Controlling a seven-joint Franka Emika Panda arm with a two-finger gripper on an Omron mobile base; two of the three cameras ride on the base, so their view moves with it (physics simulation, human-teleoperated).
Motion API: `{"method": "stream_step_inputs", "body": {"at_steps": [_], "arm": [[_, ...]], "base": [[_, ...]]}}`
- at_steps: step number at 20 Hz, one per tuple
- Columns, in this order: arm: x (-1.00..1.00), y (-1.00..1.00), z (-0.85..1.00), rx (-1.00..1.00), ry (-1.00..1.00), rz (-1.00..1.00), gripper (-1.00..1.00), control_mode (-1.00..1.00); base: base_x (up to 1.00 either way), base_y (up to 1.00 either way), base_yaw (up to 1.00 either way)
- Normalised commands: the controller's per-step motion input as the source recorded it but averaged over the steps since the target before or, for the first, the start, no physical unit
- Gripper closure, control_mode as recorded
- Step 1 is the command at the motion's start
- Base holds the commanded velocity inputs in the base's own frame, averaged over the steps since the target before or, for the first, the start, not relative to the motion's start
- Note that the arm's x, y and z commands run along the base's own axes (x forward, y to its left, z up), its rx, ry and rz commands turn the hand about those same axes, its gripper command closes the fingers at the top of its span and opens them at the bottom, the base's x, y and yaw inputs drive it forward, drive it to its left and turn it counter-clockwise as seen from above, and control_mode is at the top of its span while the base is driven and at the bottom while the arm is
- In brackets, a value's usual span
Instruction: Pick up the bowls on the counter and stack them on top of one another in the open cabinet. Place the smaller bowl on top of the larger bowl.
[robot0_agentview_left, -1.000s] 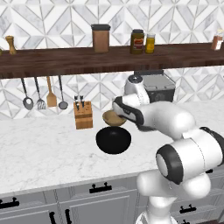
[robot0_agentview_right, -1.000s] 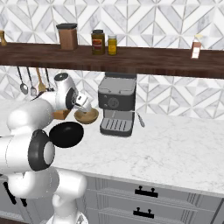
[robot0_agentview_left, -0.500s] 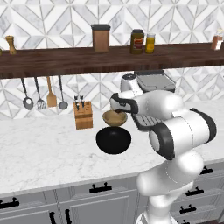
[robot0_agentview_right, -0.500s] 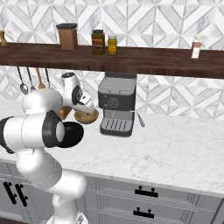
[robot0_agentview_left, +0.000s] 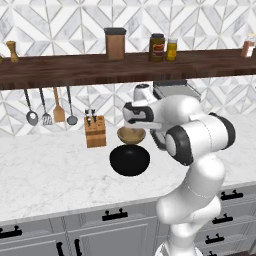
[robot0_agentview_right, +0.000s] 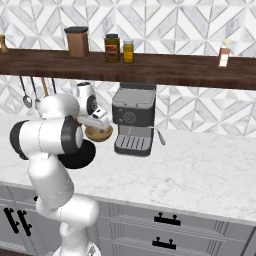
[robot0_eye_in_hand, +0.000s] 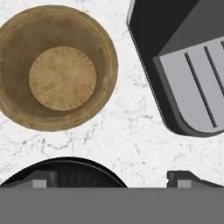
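Nothing is stacked yet: both bowls sit on the counter (robot0_agentview_left: 45, 170), the wooden bowl (robot0_eye_in_hand: 57, 68) just behind the black bowl (robot0_agentview_left: 129, 160), beside the coffee machine (robot0_agentview_right: 133, 120). The shelf (robot0_agentview_left: 60, 72) holds only jars, a canister, a small bottle and a pepper mill. The gripper (robot0_eye_in_hand: 111, 179) hovers above the counter between the 2 bowls, fingers spread wide, holding nothing. Both picks and both placements remain

Even, bright, diffuse light; no single source evident. Rendered look, slightly soft and low in detail in both base views. Faint soft shadows under the shelf (robot0_agentview_left: 75, 75) and beneath the black bowl (robot0_agentview_left: 129, 160) on the counter (robot0_agentview_left: 50, 170). Mild sheen on the arm's white shells. Hand view sharp, no blur, no edge distortion.
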Motion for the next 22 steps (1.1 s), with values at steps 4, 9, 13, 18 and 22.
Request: {"method": "stream_step_inputs", "body": {"at_steps": [4,9,13,18,22], "arm": [[0.05,0.00,-0.37,0.04,0.00,-0.03,-1.00,-1.00],[0.25,0.01,-0.26,0.05,0.00,-0.04,-1.00,-1.00],[0.37,0.11,-0.14,0.00,0.00,-0.05,-1.00,-1.00],[0.13,0.05,-0.20,0.00,-0.01,-0.06,-1.00,-1.00],[0.02,0.00,-0.34,0.00,-0.01,-0.05,-1.00,-1.00]], "base": [[0.00,0.00,0.00],[0.00,0.00,0.00],[0.00,0.00,0.00],[0.00,0.00,0.00],[0.00,0.00,0.00]]}}
